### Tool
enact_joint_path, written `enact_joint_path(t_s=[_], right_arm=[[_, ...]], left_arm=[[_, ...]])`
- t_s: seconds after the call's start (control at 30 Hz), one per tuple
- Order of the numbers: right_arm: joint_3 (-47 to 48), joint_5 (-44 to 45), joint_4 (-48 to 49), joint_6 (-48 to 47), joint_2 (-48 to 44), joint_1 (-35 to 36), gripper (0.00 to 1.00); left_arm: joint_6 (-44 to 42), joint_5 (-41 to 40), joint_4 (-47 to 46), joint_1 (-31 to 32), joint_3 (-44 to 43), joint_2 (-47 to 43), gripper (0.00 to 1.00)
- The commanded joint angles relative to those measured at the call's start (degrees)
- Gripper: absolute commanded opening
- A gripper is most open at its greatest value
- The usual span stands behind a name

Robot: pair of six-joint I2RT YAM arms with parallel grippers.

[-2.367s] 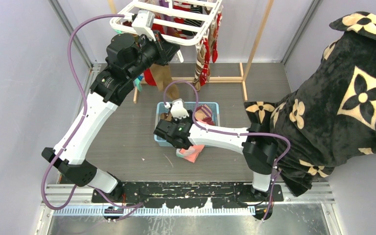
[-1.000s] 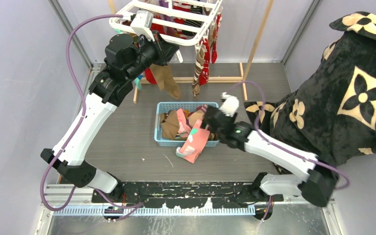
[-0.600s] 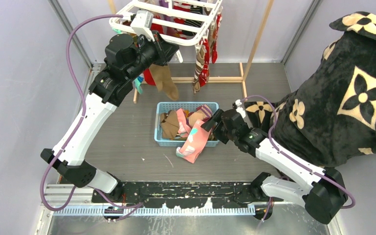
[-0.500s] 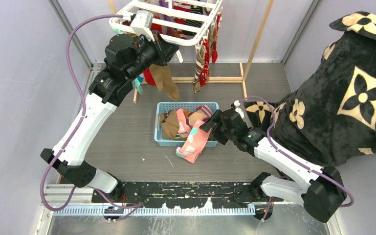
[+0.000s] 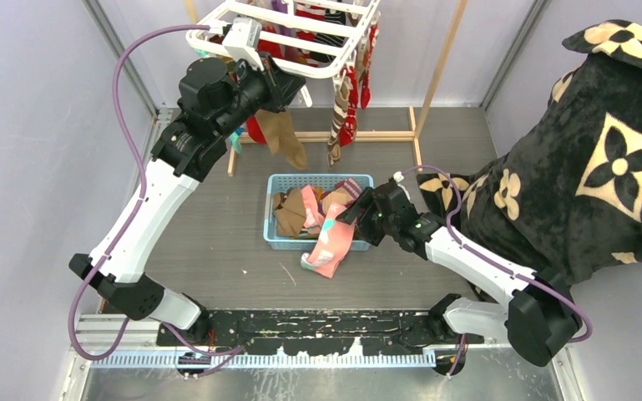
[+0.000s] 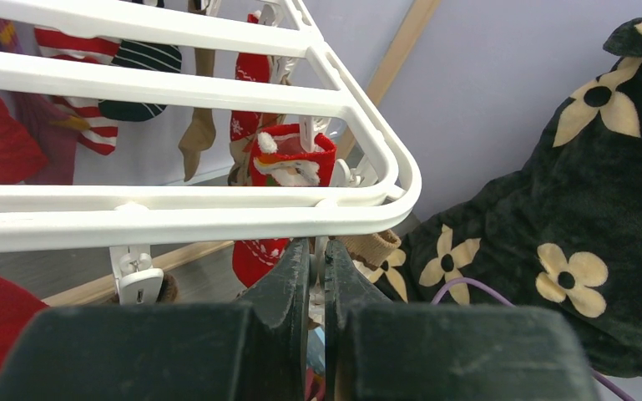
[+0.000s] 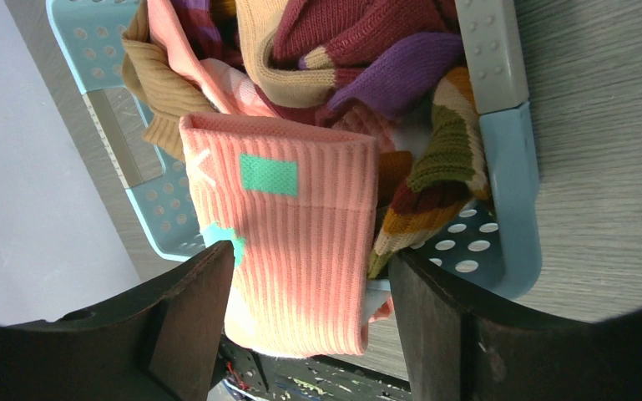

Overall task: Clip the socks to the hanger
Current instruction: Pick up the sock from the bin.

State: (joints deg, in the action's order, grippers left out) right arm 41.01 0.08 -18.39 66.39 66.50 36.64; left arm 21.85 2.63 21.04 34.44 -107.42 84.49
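- I am swinging my right gripper (image 5: 349,214) away from the left half of the blue basket (image 5: 270,219), where it was hovering at first, round to the basket's right near corner.
- After rising clear to the right, I am now coming back in low, facing the pink sock (image 5: 331,245) draped over the near rim.
- My right elbow (image 5: 534,322) is now sitting far out to the right instead of folded close by the base.
- I am opening my right fingers (image 7: 188,309) wider, and they are standing apart on either side of the pink sock's cuff.
- The brown sock (image 5: 286,138) hanging beneath my left gripper (image 6: 315,259) is swaying a little.
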Motion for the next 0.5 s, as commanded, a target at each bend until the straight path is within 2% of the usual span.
enact_joint_path(t_s=[0.0,0.13,0.3,0.47], right_arm=[[-2.84,-3.53,11.11,2.61,-2.93,-2.43,0.70],[-6.22,-7.15,17.88,5.64,-3.46,-5.34,0.67],[-11.84,-12.61,32.94,12.66,0.24,-6.75,0.64],[-12.53,-17.26,39.52,14.49,4.21,-6.76,0.63]], left_arm=[[-0.75,-0.26,-0.75,-0.19,-0.36,-2.02,0.00],[-0.60,-0.18,-0.87,-0.15,-0.55,-1.79,0.00],[-0.58,-0.21,-0.83,-0.24,-0.35,-1.86,0.00],[-0.75,-0.18,-0.81,-0.20,-0.23,-1.93,0.00]])
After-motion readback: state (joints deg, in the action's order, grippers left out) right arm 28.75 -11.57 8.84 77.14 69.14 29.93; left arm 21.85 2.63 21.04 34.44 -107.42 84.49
